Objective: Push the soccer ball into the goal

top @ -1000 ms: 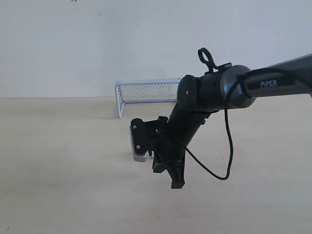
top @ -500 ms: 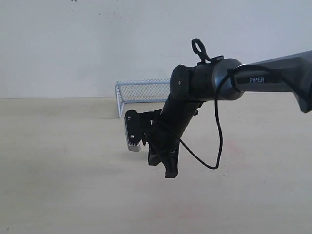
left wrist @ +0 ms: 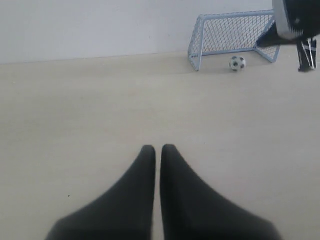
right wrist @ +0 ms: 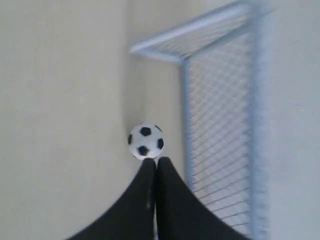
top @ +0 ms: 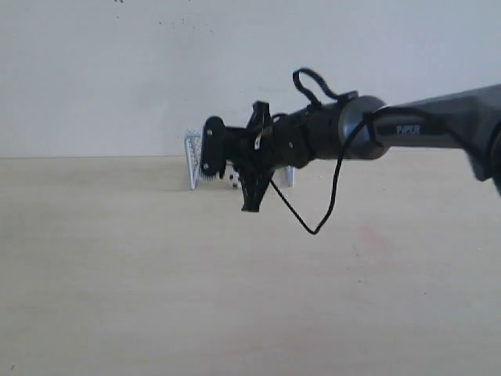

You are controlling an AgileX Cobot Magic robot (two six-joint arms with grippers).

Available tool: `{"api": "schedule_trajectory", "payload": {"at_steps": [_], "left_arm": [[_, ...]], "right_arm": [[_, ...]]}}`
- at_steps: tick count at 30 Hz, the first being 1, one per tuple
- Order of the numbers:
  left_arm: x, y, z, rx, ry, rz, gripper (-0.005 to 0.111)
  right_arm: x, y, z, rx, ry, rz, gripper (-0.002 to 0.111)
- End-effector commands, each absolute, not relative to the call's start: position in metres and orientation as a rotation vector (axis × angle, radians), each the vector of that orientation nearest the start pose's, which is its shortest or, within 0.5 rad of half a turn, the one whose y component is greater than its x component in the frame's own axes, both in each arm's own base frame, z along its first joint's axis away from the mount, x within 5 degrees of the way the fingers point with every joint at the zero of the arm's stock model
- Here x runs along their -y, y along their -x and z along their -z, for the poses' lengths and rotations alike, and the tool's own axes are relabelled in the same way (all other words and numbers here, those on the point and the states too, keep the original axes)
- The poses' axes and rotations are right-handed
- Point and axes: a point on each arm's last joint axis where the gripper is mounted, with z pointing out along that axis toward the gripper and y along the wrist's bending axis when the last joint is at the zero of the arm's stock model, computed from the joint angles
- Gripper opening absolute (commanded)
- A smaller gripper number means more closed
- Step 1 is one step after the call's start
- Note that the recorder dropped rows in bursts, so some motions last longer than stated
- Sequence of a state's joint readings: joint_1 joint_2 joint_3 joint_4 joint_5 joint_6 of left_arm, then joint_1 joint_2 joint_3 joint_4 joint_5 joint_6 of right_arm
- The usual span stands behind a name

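The goal (left wrist: 225, 33) stands at the back of the table by the wall, its mesh (right wrist: 220, 125) close to my right gripper. The soccer ball (right wrist: 145, 141) lies on the table at the goal's mouth, beside the front frame. My right gripper (right wrist: 156, 161) is shut, and its tips are well above the ball. In the exterior view the right gripper (top: 252, 205) reaches across and hides most of the goal (top: 192, 159); the ball (top: 234, 182) barely shows. My left gripper (left wrist: 156, 148) is shut and empty, low over the table and well short of the ball (left wrist: 237, 63).
The pale wooden table (top: 117, 274) runs up to a white wall (top: 117, 78). A black cable (top: 313, 223) loops down from the right arm (top: 407, 129). The right arm's wrist camera (left wrist: 295, 20) shows at the edge of the left wrist view.
The right arm has swung up and back from the middle of the table to the goal. Its gripper now points at the goal's mouth.
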State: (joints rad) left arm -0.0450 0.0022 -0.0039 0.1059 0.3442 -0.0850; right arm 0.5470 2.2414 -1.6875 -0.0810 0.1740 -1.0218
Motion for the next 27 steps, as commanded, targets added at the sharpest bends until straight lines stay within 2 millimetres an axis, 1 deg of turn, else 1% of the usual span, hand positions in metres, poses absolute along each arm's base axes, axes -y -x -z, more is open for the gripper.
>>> {"api": "schedule_trajectory", "payload": {"at_steps": [1,4,7,12,17,21,24,27], "left_arm": [[-0.001,-0.054,-0.183,-1.822,-0.029,-0.014,0.004],[-0.001,-0.054,-0.183,-1.822,-0.029,-0.014,0.004],[-0.001,-0.054,-0.183,-1.822,-0.029,-0.014,0.004],[-0.001,-0.054,-0.183,-1.822,-0.029,-0.014,0.004],[-0.001,-0.054,-0.183,-1.822,-0.029,-0.014,0.004],[-0.001,-0.054,-0.183,-1.822,-0.029,-0.014,0.004],[-0.001,-0.054,-0.183,-1.822,-0.029,-0.014,0.004],[-0.001,-0.054,-0.183,-1.822,-0.029,-0.014,0.004]], "right_arm": [[-0.262,-0.422,-0.212,-1.586,1.680,0.325,0.000],[-0.252,-0.411,-0.201,-1.747,1.820,0.306,0.000],[-0.247,-0.401,-0.191,-1.817,1.890,0.291,0.000],[-0.240,-0.379,-0.188,-1.841,1.932,0.266,0.000],[-0.227,-0.347,-0.189,-1.821,1.923,0.243,0.000],[-0.218,-0.329,-0.202,-1.845,1.831,0.183,0.000],[-0.209,-0.313,-0.211,-1.878,1.810,0.146,0.000],[-0.203,-0.292,-0.224,-1.879,1.823,0.133,0.000]]}}
